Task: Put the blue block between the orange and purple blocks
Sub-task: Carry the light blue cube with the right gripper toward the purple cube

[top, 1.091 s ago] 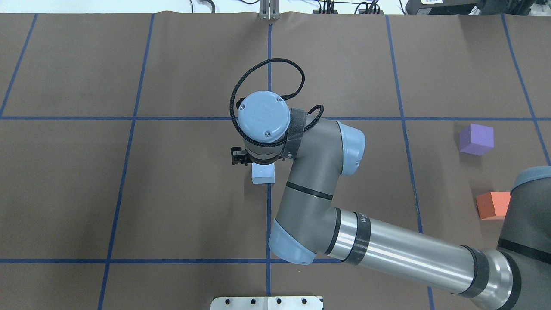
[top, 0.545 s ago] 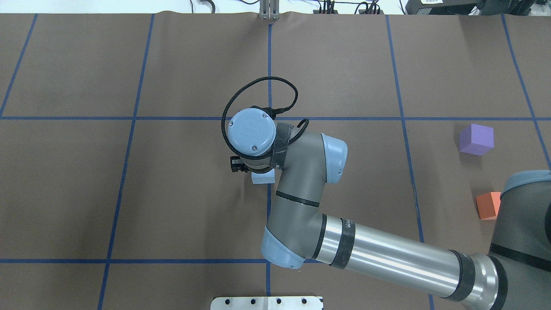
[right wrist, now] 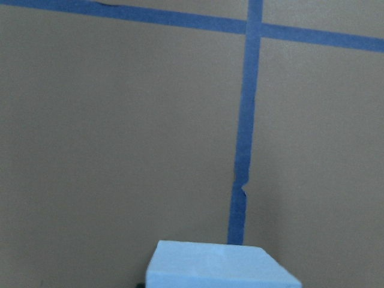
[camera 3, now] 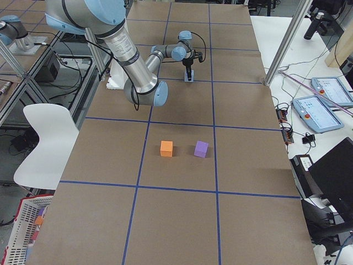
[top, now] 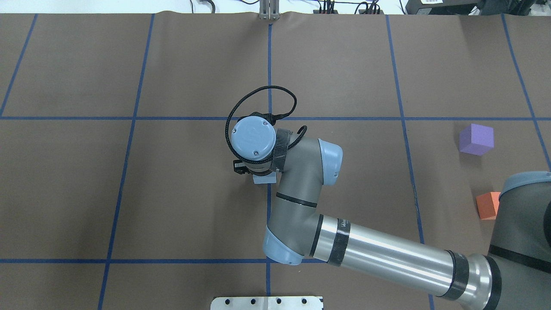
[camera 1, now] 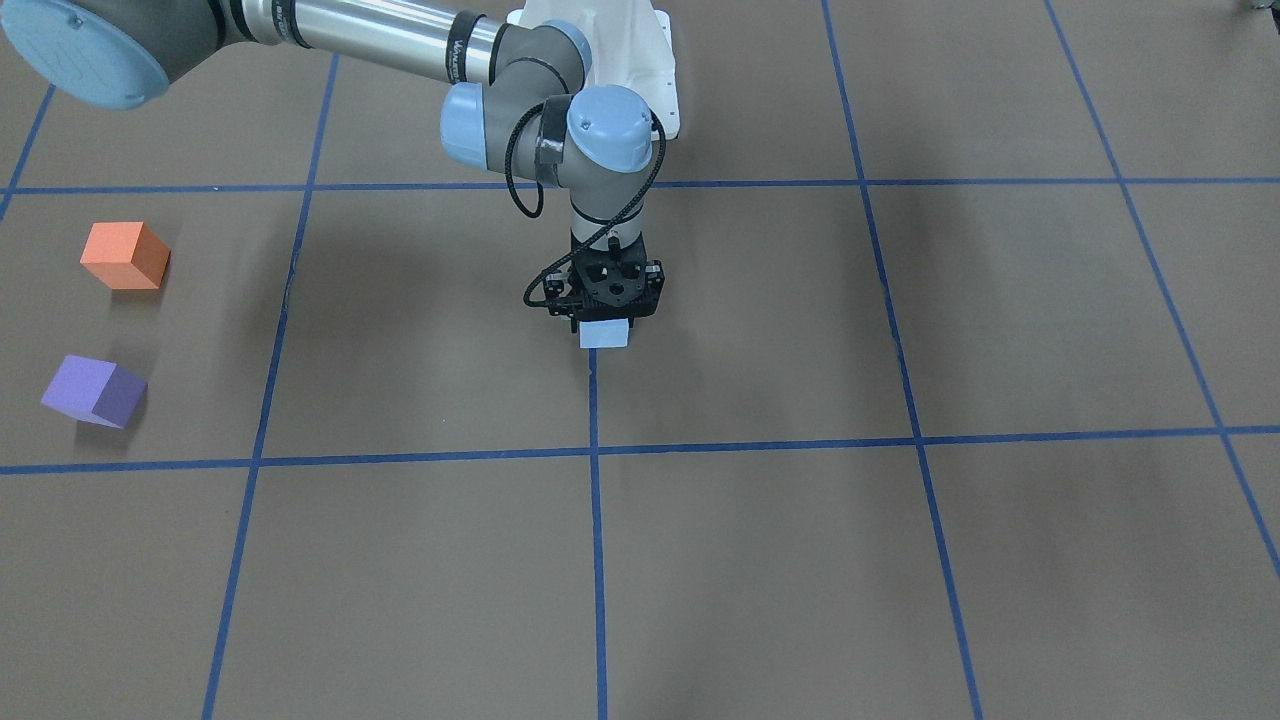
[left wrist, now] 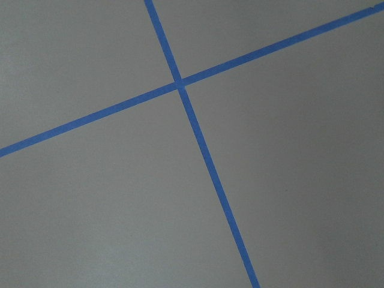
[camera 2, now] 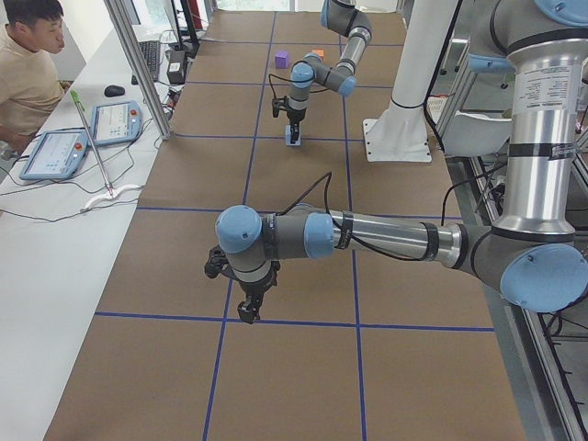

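Brown paper covers the table (top: 77, 193), and on it the task is at its opening step, with nothing yet carried. Reading the overhead view from the left, the first thing met is the blue block (top: 263, 181). It sits flat on the paper at the middle of the table, beside a blue tape line (top: 269, 64), and the right arm's wrist covers most of it.

Well apart from it, at the right side, lie the two markers. The purple block (top: 476, 139) is the farther one, and the orange block (top: 487, 206) is nearer, partly hidden by the arm's shoulder. A bare gap shows between them, and that gap is the goal. By my reckoning, what is left is the grasp, the lift, the carry to the right and the setting down in the gap.

The right gripper (camera 1: 605, 322) points straight down and is low over the blue block, with a finger on either side of it. The front view does not show whether the fingers press on its faces or stand just clear, so I cannot tell. The right wrist view shows only the block's top at its lower edge.

The left gripper (camera 2: 248, 310) hangs over bare paper far to the left and touches nothing. It is fully open.
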You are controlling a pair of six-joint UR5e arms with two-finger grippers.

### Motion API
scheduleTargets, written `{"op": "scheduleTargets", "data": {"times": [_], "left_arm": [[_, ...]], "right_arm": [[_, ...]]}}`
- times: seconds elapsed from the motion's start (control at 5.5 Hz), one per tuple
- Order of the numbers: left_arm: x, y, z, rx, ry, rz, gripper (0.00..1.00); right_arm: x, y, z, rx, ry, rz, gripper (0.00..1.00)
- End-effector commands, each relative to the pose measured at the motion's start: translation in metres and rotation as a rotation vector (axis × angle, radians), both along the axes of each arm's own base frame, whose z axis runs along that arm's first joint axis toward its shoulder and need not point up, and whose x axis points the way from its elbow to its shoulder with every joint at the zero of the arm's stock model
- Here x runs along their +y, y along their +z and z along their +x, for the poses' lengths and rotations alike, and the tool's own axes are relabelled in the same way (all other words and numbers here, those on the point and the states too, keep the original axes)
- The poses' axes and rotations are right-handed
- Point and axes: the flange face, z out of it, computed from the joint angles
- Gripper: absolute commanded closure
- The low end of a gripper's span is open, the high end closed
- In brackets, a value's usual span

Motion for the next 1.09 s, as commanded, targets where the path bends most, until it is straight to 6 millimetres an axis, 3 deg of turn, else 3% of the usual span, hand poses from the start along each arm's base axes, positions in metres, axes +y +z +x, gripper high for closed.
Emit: {"op": "scheduleTargets", "data": {"times": [0.0, 0.18, 0.36, 0.55, 0.73, 0.91], "left_arm": [[0.003, 0.007, 0.0, -0.002, -0.005, -0.019, 0.0], [0.004, 0.006, -0.004, -0.002, -0.038, -0.042, 0.0], [0.01, 0.006, -0.004, -0.004, -0.109, -0.071, 0.0], [0.018, 0.012, -0.002, 0.013, -0.252, -0.108, 0.0], [0.026, 0.016, -0.001, 0.025, -0.319, -0.096, 0.0], [0.026, 0.014, 0.0, 0.028, -0.322, -0.093, 0.0]], "right_arm": [[-0.011, -0.02, 0.051, -0.089, -0.018, -0.01, 0.94], [-0.031, -0.007, 0.136, -0.161, -0.02, -0.013, 0.94], [-0.058, 0.019, 0.241, -0.182, -0.068, -0.02, 0.94], [-0.074, 0.05, 0.332, -0.174, -0.086, 0.017, 0.93], [-0.063, 0.122, 0.385, -0.103, -0.129, 0.044, 0.93], [-0.065, 0.183, 0.433, -0.045, -0.126, 0.014, 0.89]]}}
